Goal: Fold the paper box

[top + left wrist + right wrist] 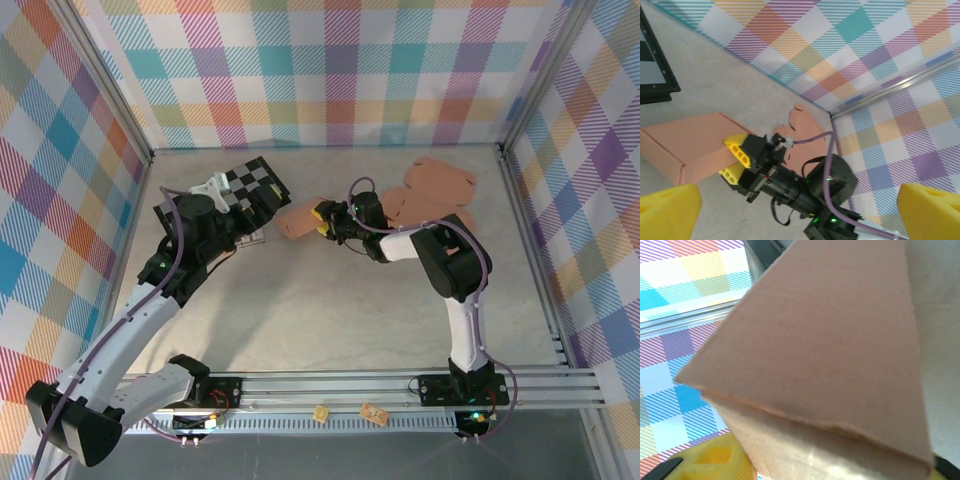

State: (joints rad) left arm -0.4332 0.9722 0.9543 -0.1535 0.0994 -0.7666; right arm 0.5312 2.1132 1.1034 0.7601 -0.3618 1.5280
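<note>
Plaid walls (330, 70) in pastel checks close in a pale, speckled counter (330, 310) on three sides. Near the middle of the counter's far half lies the paper box (298, 219), tan card with one end folded into a low, flattened sleeve. More tan card with rounded flaps (440, 185) lies flat to the right of it, toward the far right corner; the right arm hides whether the two parts join.

The right hand (322, 220) reaches in from the right and grips the sleeve's right end. In the left wrist view one of its yellow fingers (737, 149) presses on the top face and the other sits below the edge, so the card is pinched between them. The right wrist view shows the card's creased edge close up, above a yellow finger.

The left hand (252, 228) hangs just left of the box with its jaws spread wide and nothing in them, over the near edge of a black-and-white checkerboard panel (255, 178).
</note>
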